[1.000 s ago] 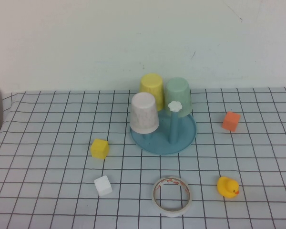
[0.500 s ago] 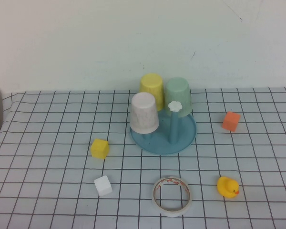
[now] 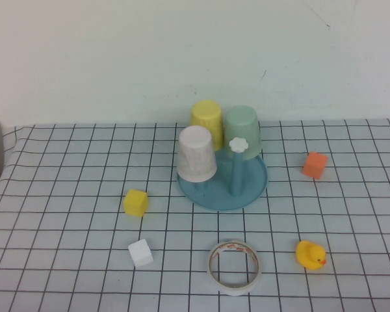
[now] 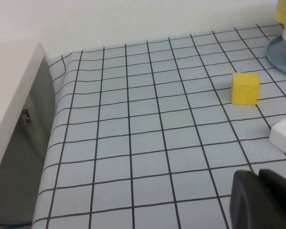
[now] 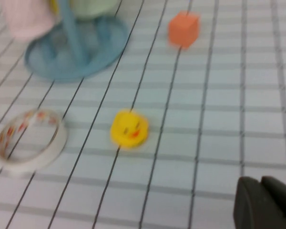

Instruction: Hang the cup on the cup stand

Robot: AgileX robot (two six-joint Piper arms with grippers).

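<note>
From the high view, the cup [image 3: 197,153] sits inverted over a peg at the left front of the cup stand [image 3: 247,193]; the yellow cup [image 3: 207,118] and the mint-green cup [image 3: 241,129] hang on the rear pegs; one peg at the front, tipped with a white flower knob [image 3: 238,145], is bare; neither arm enters this view; compared with the frames of the preceding second, nothing on the table has shifted, so the hanging step reads as complete and only the left arm as parked. Around the stand lie a yellow cube [image 3: 136,202], a white cube [image 3: 141,253], a tape ring [image 3: 234,266], a rubber duck [image 3: 310,254] and an orange cube [image 3: 315,164], all apart from the stand. From the left wrist view, the left gripper [image 4: 263,200] hovers low over the checked cloth [image 4: 148,143] near the table's left edge, well apart from the stand; its jaws are closed together and hold nothing. From the right wrist view, the right gripper [image 5: 266,204] hovers over the cloth on the near side of the duck; its jaws are pressed together and hold nothing; the pink cup shows at the frame edge, on the stand.
</note>
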